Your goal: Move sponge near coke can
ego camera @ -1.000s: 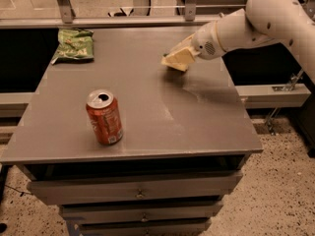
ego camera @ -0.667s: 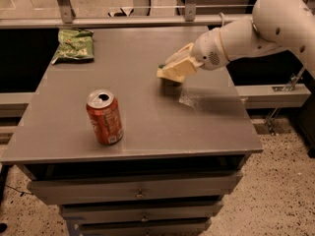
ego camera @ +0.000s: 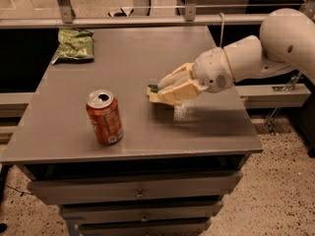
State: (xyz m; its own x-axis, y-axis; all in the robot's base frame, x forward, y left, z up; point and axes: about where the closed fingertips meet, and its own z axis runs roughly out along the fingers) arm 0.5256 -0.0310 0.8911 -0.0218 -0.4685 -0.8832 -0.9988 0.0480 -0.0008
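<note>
Carrying phase | pale multi-fingered gripper (ego camera: 170,90) clamped on small green-topped yellow foam sponge (ego camera: 153,89), low over grey tabletop (ego camera: 138,53) | red aluminium coke can (ego camera: 104,117) stood near, not touching | set-down seemed still to do

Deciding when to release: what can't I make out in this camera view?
Camera view:
The sponge: mostly hidden inside the end effector, which grips it right of the coke can; only a green corner and some yellow foam show.
Whether the sponge touches the table: hidden beneath the end effector.
The arm past its elbow: cut off by the right edge.
</note>
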